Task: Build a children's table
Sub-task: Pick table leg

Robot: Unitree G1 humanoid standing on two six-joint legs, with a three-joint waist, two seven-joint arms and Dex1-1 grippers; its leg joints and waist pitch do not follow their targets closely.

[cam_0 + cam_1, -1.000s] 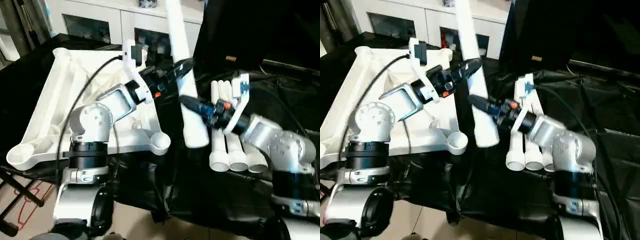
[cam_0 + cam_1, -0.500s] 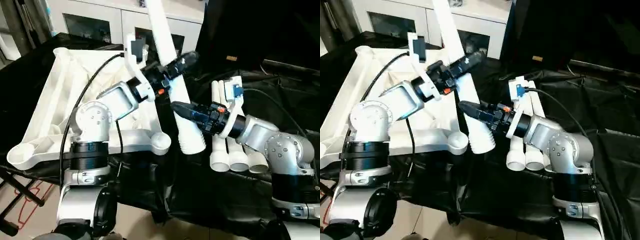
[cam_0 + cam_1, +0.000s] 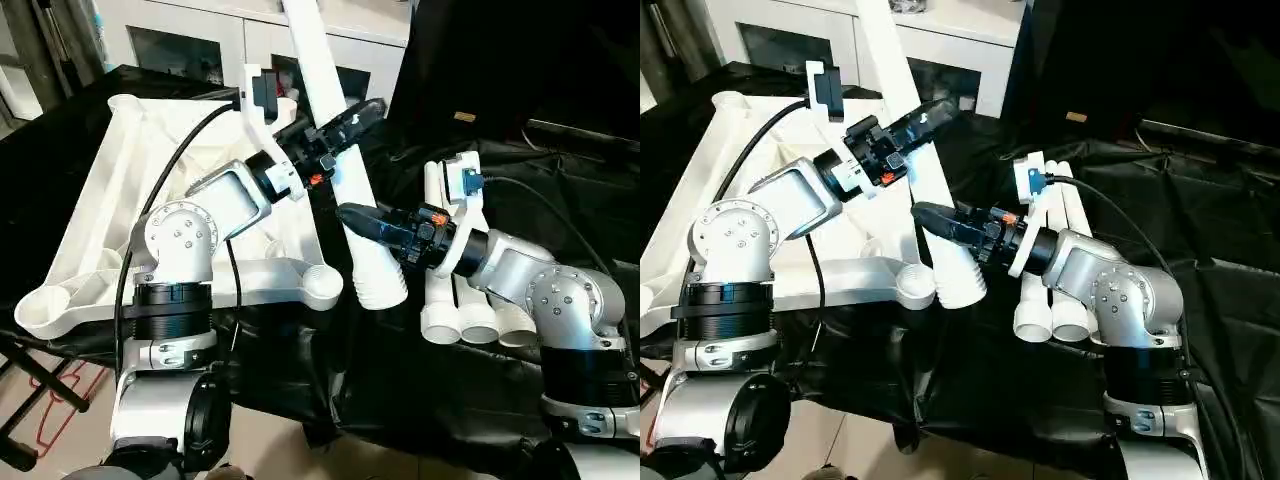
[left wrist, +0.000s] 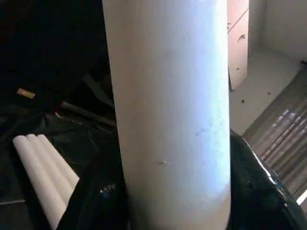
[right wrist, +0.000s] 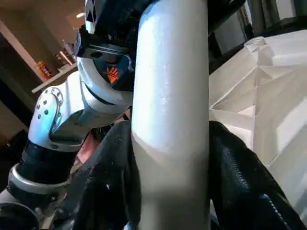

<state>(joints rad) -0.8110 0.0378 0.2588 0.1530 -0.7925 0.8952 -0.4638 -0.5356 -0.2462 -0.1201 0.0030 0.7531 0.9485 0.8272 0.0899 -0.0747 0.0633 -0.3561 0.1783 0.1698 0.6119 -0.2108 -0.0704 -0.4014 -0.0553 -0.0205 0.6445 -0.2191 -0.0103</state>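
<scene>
A humanoid robot stands at a table draped in black cloth, holding one long white tube leg (image 3: 345, 165) up at a slant between its two arms. The right gripper (image 3: 362, 222) has its two black fingers closed around the lower part of the leg, just above the ribbed, wider end that hangs over the cloth. The left gripper (image 3: 340, 125) sits higher on the same leg, with a dark finger either side of the tube; in its wrist view the fingers (image 4: 96, 196) hug the tube closely, though I cannot tell whether they are pressing on it firmly. To the robot's left lies the white table top (image 3: 120, 200), upside down with its ribbed underside facing up, and a round corner socket (image 3: 322, 285) sits close beside the leg's lower end. Three more spare legs (image 3: 470, 300) lie side by side on the cloth under the right forearm. A white cabinet (image 3: 200, 40) with glass doors stands behind. The risk I see is misalignment: the leg is tilted, and its end hangs beside the socket rather than over it, so pushing down now could make it skid off the rim or shove the top across the cloth. With two grips on one stiff tube, the arms pulling unevenly could also twist it loose.
</scene>
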